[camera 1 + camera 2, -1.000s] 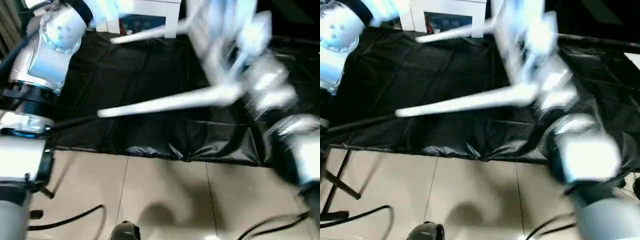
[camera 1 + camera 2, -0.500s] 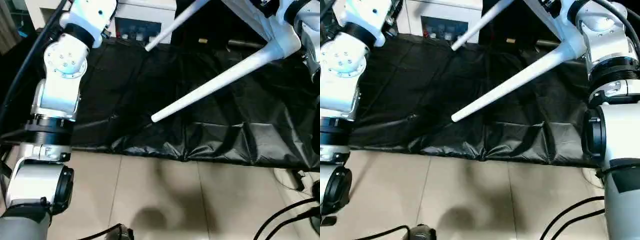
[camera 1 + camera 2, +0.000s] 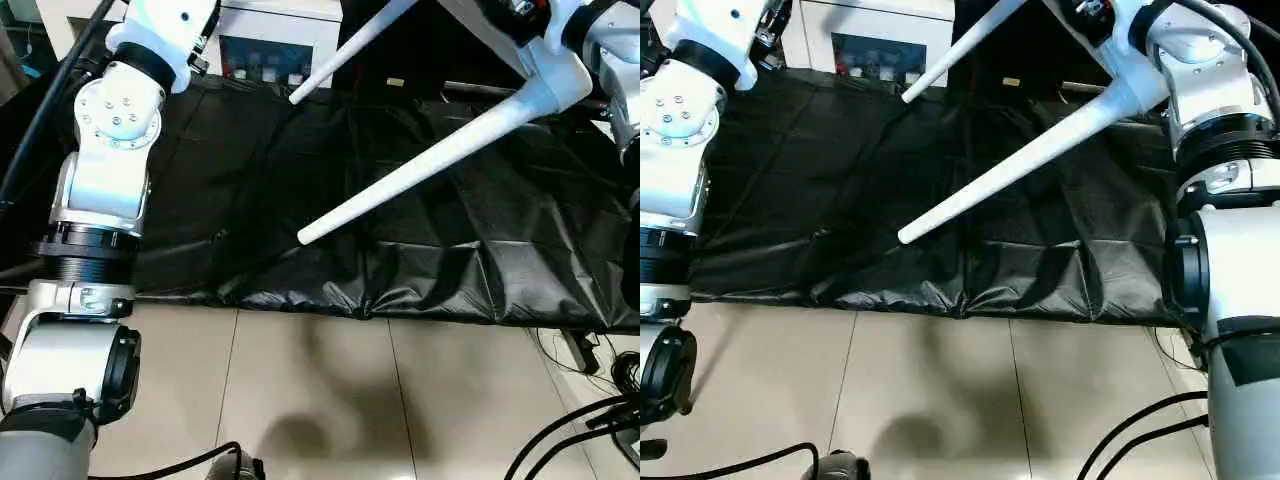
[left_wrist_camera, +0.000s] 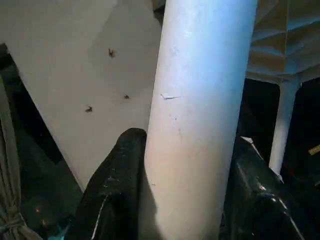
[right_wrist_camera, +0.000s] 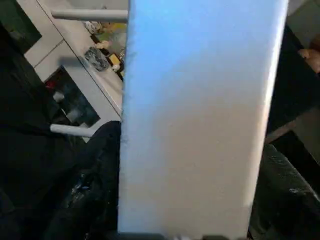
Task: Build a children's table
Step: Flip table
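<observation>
The children's table is held up in the air, tipped so its legs point out over the black cloth. One long white leg [image 3: 430, 160] slants down from the upper right to the middle. A second leg [image 3: 345, 50] crosses the top. My right arm [image 3: 1215, 110] reaches up beside the long leg's flared end. My right gripper [image 5: 190, 145] is shut on the edge of the table top, with a black finger [image 5: 95, 175] on each side. My left gripper [image 4: 185, 145] is shut on another leg, below the ribbed underside [image 4: 280, 35] of the top.
A black cloth [image 3: 250, 200] covers the low surface ahead, its front edge hanging over the tiled floor [image 3: 320, 400]. A white cabinet with glass doors [image 3: 270, 45] stands behind it. Cables [image 3: 570, 430] lie on the floor at the right.
Since a second ago the table has swung up and to the right while the view also shifted. Over the last half second it has barely moved.
</observation>
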Controlling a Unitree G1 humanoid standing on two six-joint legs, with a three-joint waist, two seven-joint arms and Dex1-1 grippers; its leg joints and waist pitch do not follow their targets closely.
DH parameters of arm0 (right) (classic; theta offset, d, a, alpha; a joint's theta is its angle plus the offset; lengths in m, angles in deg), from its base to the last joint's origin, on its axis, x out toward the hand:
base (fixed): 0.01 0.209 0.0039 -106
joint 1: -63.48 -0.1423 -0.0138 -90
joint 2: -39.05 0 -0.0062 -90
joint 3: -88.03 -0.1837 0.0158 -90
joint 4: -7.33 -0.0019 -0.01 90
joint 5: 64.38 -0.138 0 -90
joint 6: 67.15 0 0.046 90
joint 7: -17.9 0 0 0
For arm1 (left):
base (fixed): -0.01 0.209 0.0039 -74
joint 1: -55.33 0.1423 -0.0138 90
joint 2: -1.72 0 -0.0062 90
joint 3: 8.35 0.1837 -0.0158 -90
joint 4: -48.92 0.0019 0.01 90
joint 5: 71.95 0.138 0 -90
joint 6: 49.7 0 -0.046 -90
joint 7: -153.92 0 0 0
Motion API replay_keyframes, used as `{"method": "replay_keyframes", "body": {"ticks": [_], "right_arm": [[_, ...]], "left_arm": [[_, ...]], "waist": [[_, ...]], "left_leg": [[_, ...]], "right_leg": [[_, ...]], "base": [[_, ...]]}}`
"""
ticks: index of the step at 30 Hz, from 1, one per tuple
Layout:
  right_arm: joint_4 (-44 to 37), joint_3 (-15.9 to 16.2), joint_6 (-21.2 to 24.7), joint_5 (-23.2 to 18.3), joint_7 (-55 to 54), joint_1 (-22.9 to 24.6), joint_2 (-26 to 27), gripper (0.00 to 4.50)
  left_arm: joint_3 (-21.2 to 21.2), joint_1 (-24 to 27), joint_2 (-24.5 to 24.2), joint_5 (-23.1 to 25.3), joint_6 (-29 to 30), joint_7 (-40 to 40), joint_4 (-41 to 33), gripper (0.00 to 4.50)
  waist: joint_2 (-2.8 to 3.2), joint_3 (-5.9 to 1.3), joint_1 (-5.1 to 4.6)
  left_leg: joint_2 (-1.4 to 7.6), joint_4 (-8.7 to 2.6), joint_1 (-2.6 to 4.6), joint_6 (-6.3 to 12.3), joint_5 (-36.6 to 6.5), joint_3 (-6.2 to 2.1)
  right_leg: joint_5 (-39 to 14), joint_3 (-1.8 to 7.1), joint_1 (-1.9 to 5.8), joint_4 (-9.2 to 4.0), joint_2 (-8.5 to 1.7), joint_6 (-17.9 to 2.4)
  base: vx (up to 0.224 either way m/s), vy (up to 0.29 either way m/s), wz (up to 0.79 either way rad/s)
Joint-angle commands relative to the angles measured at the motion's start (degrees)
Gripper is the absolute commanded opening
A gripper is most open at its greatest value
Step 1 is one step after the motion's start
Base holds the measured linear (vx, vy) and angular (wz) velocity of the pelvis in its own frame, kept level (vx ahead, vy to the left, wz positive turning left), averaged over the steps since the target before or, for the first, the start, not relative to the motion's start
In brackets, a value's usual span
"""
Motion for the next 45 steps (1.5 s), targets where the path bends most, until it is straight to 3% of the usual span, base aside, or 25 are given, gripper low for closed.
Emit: {"method": "replay_keyframes", "body": {"ticks": [1,10,12,13,14,15,16,18,19,21,22,24,25,27,29,30,32,33,34,35,37,42,43,44,45], "right_arm": [[-0.10,0.13,-1.59,-0.36,1.95,0.91,0.70,3.73],[-2.23,-4.92,-9.96,-6.50,3.95,1.36,2.09,4.49],[-2.82,-6.68,-11.45,-8.68,4.53,1.22,2.40,4.50],[-3.95,-9.18,-12.31,-12.03,6.23,1.15,2.69,4.50],[-3.95,-9.18,-12.31,-12.03,6.23,1.15,2.69,4.50],[-4.90,-12.00,-11.36,-15.70,8.17,1.11,3.22,4.50],[-5.00,-12.21,-11.22,-15.99,8.33,1.14,3.27,4.50],[-7.67,-17.57,-7.06,-23.64,12.67,2.19,4.60,4.50],[-7.67,-17.57,-7.06,-23.64,12.67,2.19,4.60,4.50],[-12.17,-19.24,-2.58,-28.14,16.26,7.53,6.41,4.50],[-14.36,-18.72,-1.73,-28.74,17.02,10.84,7.27,4.50],[-14.36,-18.72,-1.73,-28.74,17.02,10.84,7.27,4.50],[-20.60,-16.84,-0.77,-29.23,15.72,21.39,9.83,4.50],[-20.60,-16.84,-0.77,-29.23,15.72,21.39,9.83,4.50],[-28.16,-16.19,1.26,-31.03,12.96,32.03,12.58,4.50],[-28.16,-16.19,1.26,-31.03,12.96,32.03,12.58,4.50],[-33.34,-17.00,3.72,-31.92,11.83,38.76,14.54,4.50],[-36.04,-17.32,5.69,-32.43,11.70,41.08,15.15,4.50],[-40.08,-17.08,8.10,-32.73,10.78,44.73,16.38,4.50],[-40.08,-17.08,8.10,-32.73,10.78,44.73,16.38,4.50],[-42.74,-16.39,9.42,-32.54,9.70,46.85,17.11,4.50],[-48.97,-13.94,13.40,-32.57,6.94,50.77,17.78,4.50],[-51.02,-13.20,15.79,-31.84,5.53,52.03,17.94,4.50],[-52.88,-13.20,17.86,-31.81,4.59,52.99,18.17,4.50],[-52.88,-13.20,17.86,-31.81,4.59,52.99,18.17,4.50]], "left_arm": [[0.66,1.86,1.64,-1.67,3.77,-0.34,3.98,1.82],[0.57,2.02,0.99,-1.58,3.27,-0.16,5.02,1.80],[0.44,2.01,0.67,-1.64,2.57,-0.33,5.70,1.76],[0.52,2.13,0.27,-1.74,0.61,-0.77,6.88,1.72],[0.52,2.13,0.27,-1.74,0.61,-0.77,6.88,1.70],[0.48,2.33,0.13,-1.95,-0.73,-1.00,7.47,1.70],[0.49,2.36,0.12,-1.95,-0.82,-1.02,7.50,1.69],[0.67,3.11,-0.26,-2.14,-3.09,-1.76,8.37,1.68],[0.67,3.11,-0.26,-2.14,-3.09,-1.76,8.37,1.67],[0.41,4.08,-0.48,-2.90,-5.10,-2.53,8.83,1.67],[0.30,4.57,-0.59,-3.29,-6.06,-2.92,8.97,1.66],[0.30,4.57,-0.59,-3.29,-6.06,-2.92,8.97,1.66],[0.37,5.71,-1.14,-4.04,-8.88,-4.21,9.92,1.66],[0.37,5.71,-1.14,-4.04,-8.88,-4.21,9.92,1.66],[0.55,6.26,-1.94,-4.38,-11.28,-5.09,11.85,1.66],[0.55,6.26,-1.94,-4.38,-11.28,-5.09,11.85,1.66],[0.50,6.12,-2.48,-4.75,-12.72,-5.65,14.37,1.66],[0.44,6.05,-2.60,-5.01,-13.19,-5.94,15.33,1.66],[0.86,5.67,-2.62,-4.92,-13.24,-6.84,18.62,1.66],[0.86,5.67,-2.62,-4.92,-13.24,-6.84,18.62,1.66],[1.07,5.09,-2.34,-5.08,-13.31,-7.74,22.11,1.66],[1.35,3.64,-1.37,-5.65,-14.04,-9.22,29.72,1.66],[1.74,2.64,-0.51,-5.53,-14.03,-9.73,33.48,1.66],[2.40,1.84,-0.12,-4.82,-14.12,-9.16,36.47,1.66],[2.40,1.84,-0.12,-4.82,-14.12,-9.16,36.47,1.66]], "waist": [[-0.08,-3.64,-0.42],[0.15,-3.74,-0.27],[0.43,-3.78,-0.19],[0.55,-3.85,-0.16],[0.47,-3.87,-0.11],[0.44,-3.89,-0.03],[0.48,-3.94,-0.07],[0.49,-3.99,0.04],[0.56,-4.15,0.16],[0.63,-4.07,0.29],[1.07,-4.15,0.49],[0.92,-4.43,0.41],[0.96,-4.55,0.73],[1.07,-4.51,0.77],[1.40,-4.72,1.07],[1.40,-4.72,1.07],[1.54,-4.59,1.68],[1.43,-4.44,1.28],[1.56,-4.35,1.52],[1.49,-4.17,1.29],[1.46,-3.57,1.03],[1.74,-3.07,0.93],[1.95,-3.08,0.85],[1.80,-3.11,0.59],[1.80,-3.11,0.59]], "left_leg": [[3.40,-4.47,3.07,-3.92,-22.92,-2.64],[3.50,-4.45,3.15,-3.35,-22.47,-2.61],[3.49,-4.50,3.30,-3.41,-22.56,-2.59],[3.48,-4.49,3.27,-3.28,-22.38,-2.56],[3.48,-4.48,3.28,-3.10,-22.40,-2.57],[3.47,-4.51,3.26,-2.99,-21.41,-2.56],[3.40,-4.45,3.23,-2.48,-21.37,-2.50],[3.55,-4.46,3.12,-1.61,-20.27,-2.55],[3.59,-4.38,3.24,-1.00,-18.11,-2.50],[3.57,-4.42,3.19,-0.51,-16.46,-2.43],[3.61,-4.56,3.40,-0.72,-16.08,-2.51],[3.67,-4.62,3.62,-1.50,-15.66,-2.55],[3.60,-4.68,3.85,-2.39,-15.42,-2.42],[3.66,-5.00,3.77,-3.41,-16.38,-2.65],[3.59,-5.09,4.01,-4.70,-16.87,-2.77],[3.59,-5.09,4.01,-4.70,-16.87,-2.77],[3.65,-5.37,4.40,-5.44,-18.55,-2.65],[3.67,-5.75,4.05,-5.96,-20.19,-3.00],[3.79,-5.91,4.49,-6.93,-23.16,-2.98],[3.75,-6.07,4.36,-7.40,-24.44,-3.14],[3.70,-6.21,5.12,-9.65,-33.29,-3.55],[3.85,-6.61,5.93,-10.87,-40.34,-4.54],[3.84,-6.70,6.16,-10.95,-40.96,-4.63],[3.83,-6.75,6.25,-11.10,-41.61,-4.69],[3.83,-6.75,6.25,-11.10,-41.61,-4.69]], "right_leg": [[-12.13,1.26,0.05,-4.65,-2.98,-10.23],[-10.91,1.24,0.04,-4.53,-2.99,-10.67],[-10.24,1.23,-0.05,-4.51,-2.85,-10.76],[-8.70,1.24,0.07,-4.42,-2.83,-11.08],[-8.33,1.23,0.15,-4.40,-2.79,-11.14],[-7.21,1.16,0.23,-4.22,-2.70,-11.43],[-6.53,1.21,0.39,-4.24,-2.74,-11.63],[-4.71,1.23,0.69,-4.08,-2.86,-11.81],[-1.99,1.03,0.76,-3.76,-2.68,-12.57],[-0.20,0.97,0.92,-3.67,-2.73,-12.93],[0.57,0.89,0.95,-3.71,-2.85,-12.65],[2.05,0.65,1.08,-3.54,-2.79,-12.77],[2.63,0.45,1.12,-3.70,-2.85,-12.91],[1.91,0.45,1.30,-3.68,-3.04,-12.25],[1.97,0.47,1.39,-3.71,-3.02,-12.01],[1.97,0.47,1.39,-3.71,-3.02,-12.01],[0.60,0.51,1.11,-4.21,-3.06,-10.92],[-1.21,0.51,1.33,-4.13,-3.11,-10.67],[-4.77,0.51,0.86,-4.56,-3.34,-10.14],[-6.64,0.59,0.90,-4.74,-3.39,-9.85],[-18.85,0.80,-0.07,-6.15,-3.97,-8.30],[-27.56,0.91,-0.67,-7.28,-4.44,-6.57],[-28.75,0.89,-0.64,-7.65,-4.39,-6.34],[-29.01,0.74,-0.63,-7.82,-4.41,-6.37],[-29.01,0.74,-0.63,-7.82,-4.41,-6.37]], "base": [[0.000,0.000,0.00],[0.000,0.000,0.00],[0.000,0.000,0.00],[0.000,0.000,0.00],[0.000,0.000,0.00],[0.000,0.000,0.00],[0.000,0.000,0.00],[0.000,0.000,0.00],[0.000,0.000,0.00],[0.000,0.000,0.00],[0.000,0.000,0.00],[0.000,0.000,0.00],[0.000,0.000,0.00],[0.000,0.000,0.00],[0.000,0.000,0.00],[0.000,0.000,0.00],[0.000,0.000,0.00],[0.000,0.000,0.00],[0.000,0.000,0.00],[0.000,0.000,0.00],[0.000,0.000,0.00],[0.000,0.000,0.00],[0.000,0.000,0.00],[0.000,0.000,0.00],[0.000,0.000,0.00]]}}
